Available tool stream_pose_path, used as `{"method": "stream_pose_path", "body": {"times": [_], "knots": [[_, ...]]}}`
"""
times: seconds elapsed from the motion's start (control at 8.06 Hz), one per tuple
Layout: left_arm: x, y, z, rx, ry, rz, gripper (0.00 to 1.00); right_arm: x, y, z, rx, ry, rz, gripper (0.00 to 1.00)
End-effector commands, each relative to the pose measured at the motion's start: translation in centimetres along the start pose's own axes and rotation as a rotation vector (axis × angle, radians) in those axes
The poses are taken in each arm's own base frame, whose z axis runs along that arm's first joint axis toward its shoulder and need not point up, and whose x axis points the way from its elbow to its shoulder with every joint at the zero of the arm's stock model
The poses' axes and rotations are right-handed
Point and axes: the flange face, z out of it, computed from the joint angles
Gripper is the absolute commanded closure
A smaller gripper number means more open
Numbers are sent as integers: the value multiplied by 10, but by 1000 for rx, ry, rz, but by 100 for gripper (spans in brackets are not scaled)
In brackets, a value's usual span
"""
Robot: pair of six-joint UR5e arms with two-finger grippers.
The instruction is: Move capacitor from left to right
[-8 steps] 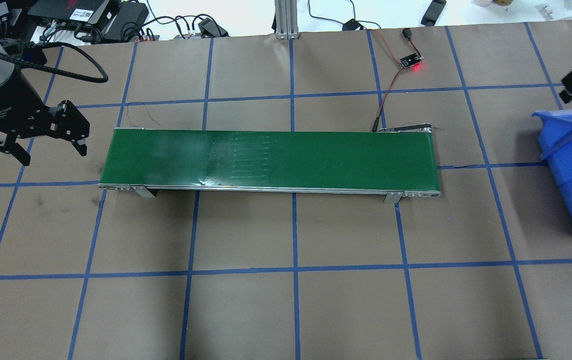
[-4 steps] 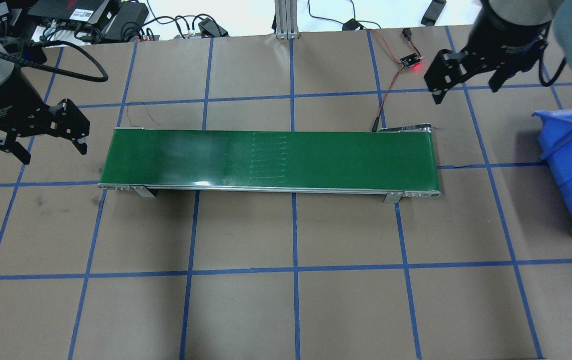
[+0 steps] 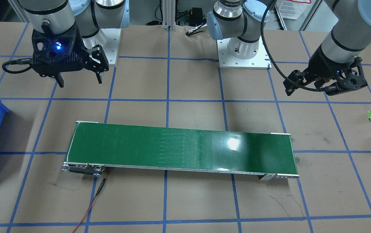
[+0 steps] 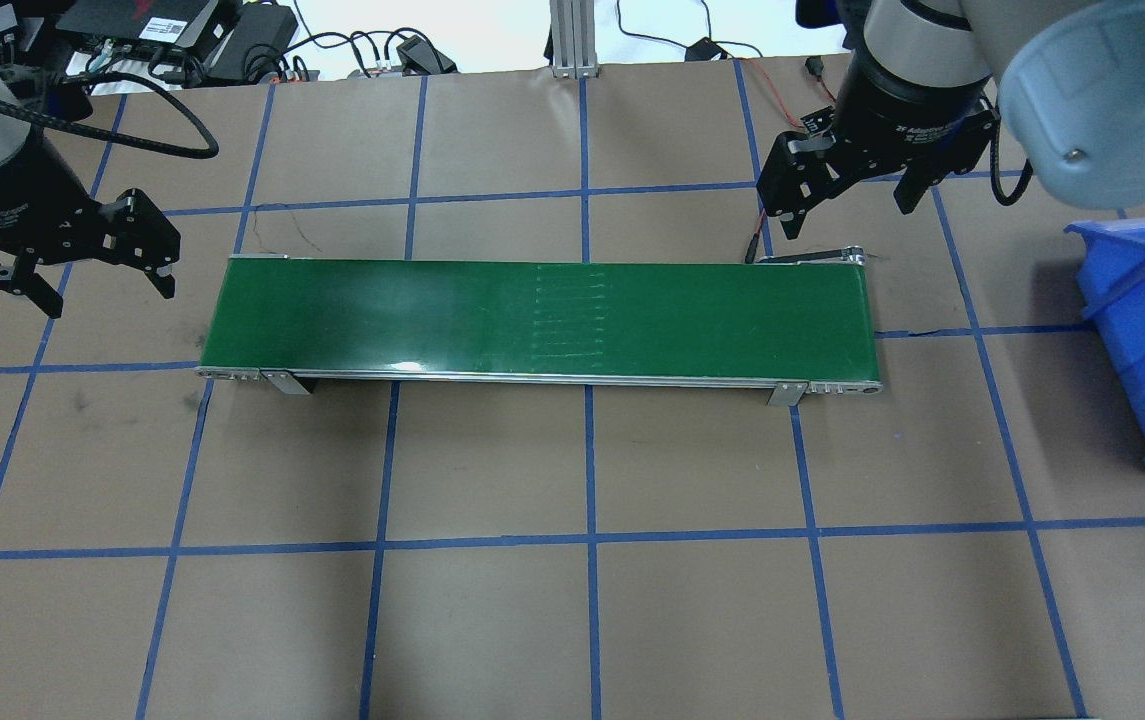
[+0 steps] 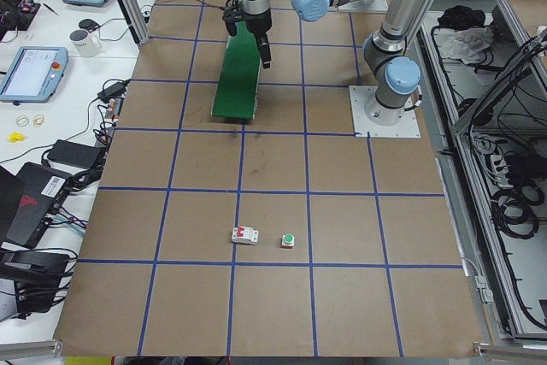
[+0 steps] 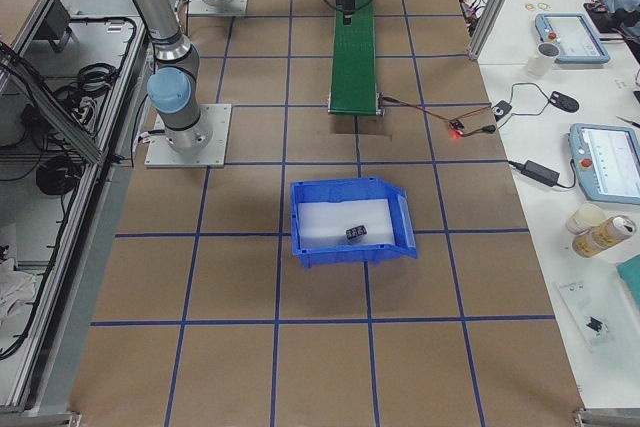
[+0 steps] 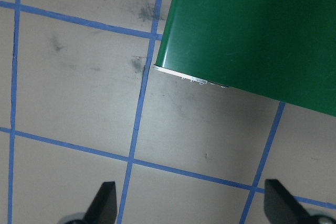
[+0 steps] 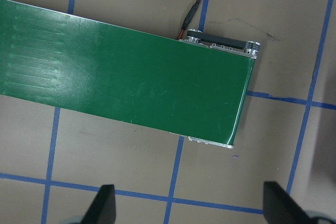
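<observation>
This is a robotics lab: an industrial left arm [image 3: 344,35] and right arm [image 3: 47,19] rise from steel plates [image 3: 256,63] bolted along 1 long edge of a table [image 4: 632,620] covered in brown paper and ruled into squares with blue tape [image 4: 590,450], a small green conveyor belt [image 4: 532,315] at its middle. Beyond the opposite long edge stand aluminium frame posts [image 4: 569,35] and a white bench with touchscreen control pendants [image 6: 605,162], power bricks [image 5: 68,153] and a mug [image 5: 79,40]. A wired sensor board [image 6: 457,132] glowing red and a blue parts bin [image 6: 350,255] lie toward the table's right end.
</observation>
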Motion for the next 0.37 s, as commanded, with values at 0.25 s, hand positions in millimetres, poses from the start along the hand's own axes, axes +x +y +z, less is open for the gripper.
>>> {"method": "stream_pose_path", "body": {"times": [0.25], "knots": [[0, 0, 4, -6, 0, 1, 0, -1, 1, -1, -1, 11, -1, 0]]}}
